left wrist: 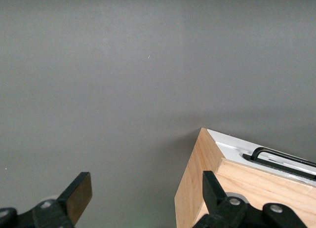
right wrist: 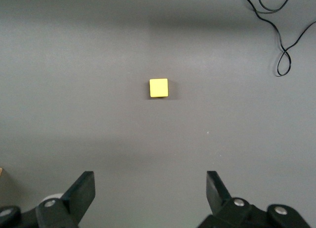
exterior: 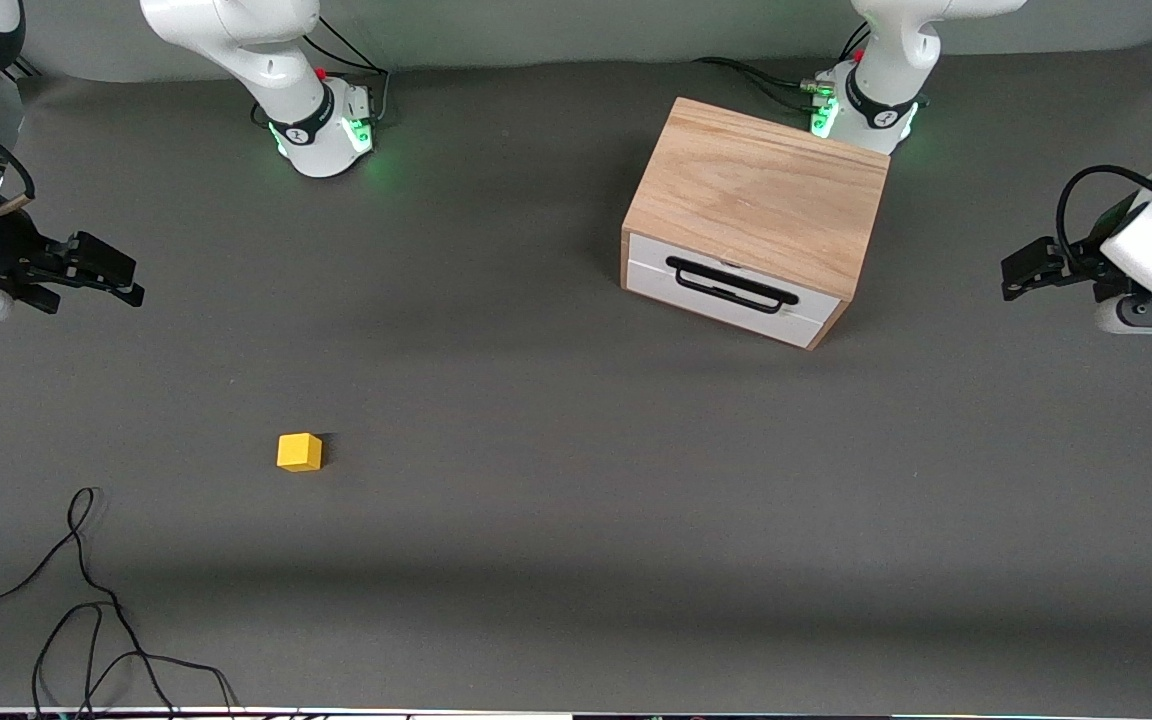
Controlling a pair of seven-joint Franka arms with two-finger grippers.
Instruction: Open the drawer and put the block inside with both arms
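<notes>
A: Where do we stand with the drawer (exterior: pixel 726 290)?

B: We see it fully closed in the cabinet (exterior: pixel 758 196), its white front flush and the black handle (exterior: pixel 732 285) facing the front camera. The cabinet sits on the table (exterior: pixel 556 420) just in front of the left arm's base.

A: And the block (exterior: pixel 299 452)?

B: It lies alone on the table toward the right arm's end, nearer to the front camera than the cabinet and well apart from it. A loose black cable (exterior: pixel 86 620) curls on the table nearer still to that camera.

A: What about our grippers?

B: Our left gripper (exterior: pixel 1021 268) hangs over the table at the left arm's end, jaws spread wide and holding nothing; its wrist view catches a corner of the cabinet. Our right gripper (exterior: pixel 111 275) hangs over the right arm's end, also wide and empty, with the block showing in its wrist view well clear of the fingers (right wrist: pixel 81 193).
</notes>
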